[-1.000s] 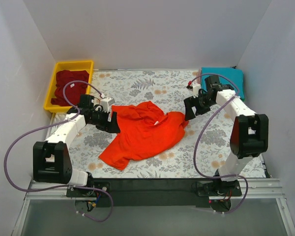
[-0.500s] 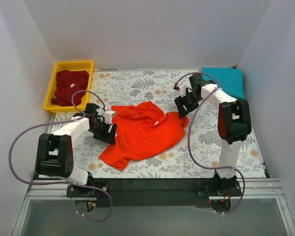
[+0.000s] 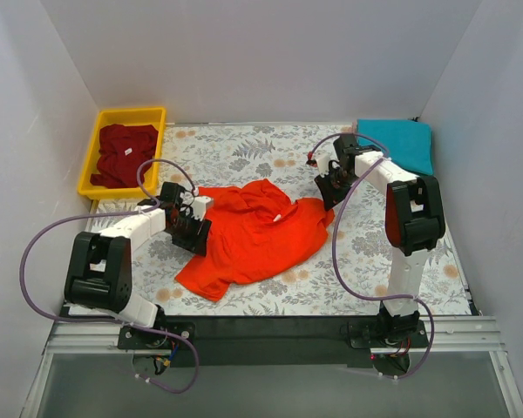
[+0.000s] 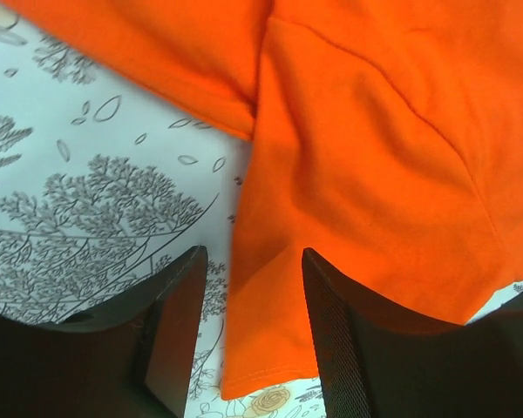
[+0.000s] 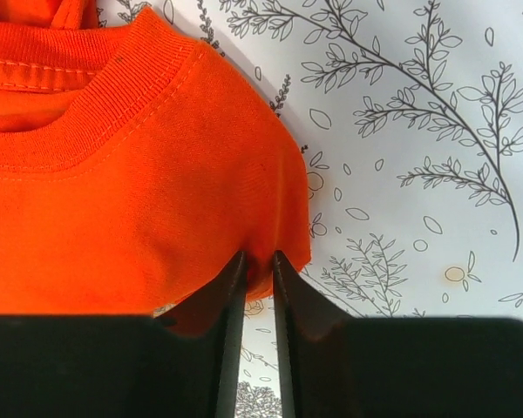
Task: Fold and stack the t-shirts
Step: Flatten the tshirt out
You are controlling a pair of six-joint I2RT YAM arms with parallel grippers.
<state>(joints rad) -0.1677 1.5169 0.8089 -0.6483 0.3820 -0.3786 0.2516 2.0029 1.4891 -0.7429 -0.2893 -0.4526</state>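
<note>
Since a second ago both arms have swung in to the shirt (image 3: 257, 235) and their jaws have narrowed. It lies crumpled, bright orange, at the middle of the table (image 3: 244, 148), long axis running from near left to far right. The right gripper (image 5: 257, 258) has its jaws pinched on a fold just below the collar (image 5: 87, 122). At the opposite edge a hem (image 4: 244, 348) runs between the jaws of the left gripper (image 4: 250, 261), which stand apart, clasping nothing yet. We judge that spreading the shirt needs both holds.
</note>
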